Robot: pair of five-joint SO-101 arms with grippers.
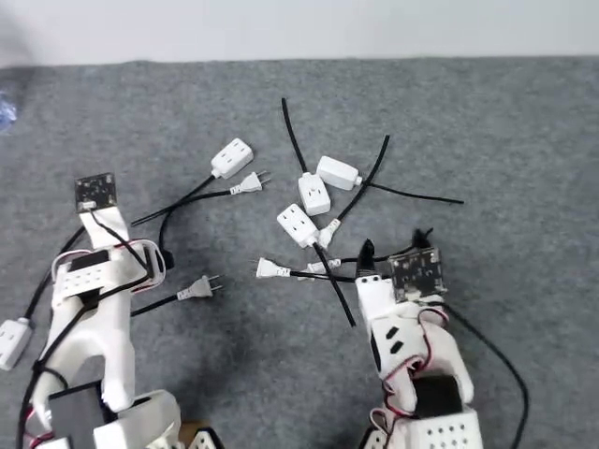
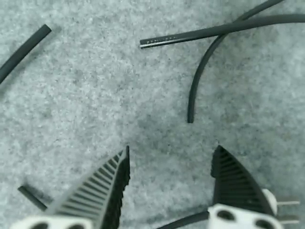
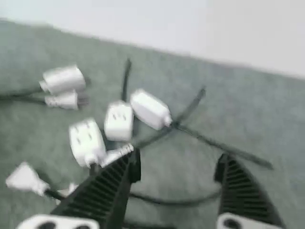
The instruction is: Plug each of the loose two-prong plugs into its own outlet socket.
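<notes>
Two claws stand released, grasping nothing. The left claw (image 2: 171, 152) hangs low over the grey surface (image 1: 524, 122), with the near plug (image 2: 274, 207) showing just past one finger. The right claw (image 3: 178, 164) hangs above crossed black cords (image 3: 214, 143). Just ahead of the right claw lies a second plug (image 1: 273, 271), unplugged. Beyond it cluster the near outlet (image 1: 298, 224), the middle outlet (image 1: 314, 195) and the far outlet (image 1: 337, 172). Farther left, a fourth outlet (image 1: 231, 157) lies just beside a third plug (image 1: 248, 184), which is also loose.

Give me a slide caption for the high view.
Left arm and right arm beside loose plugs, outlet sockets and black cords on grey mat.
</notes>
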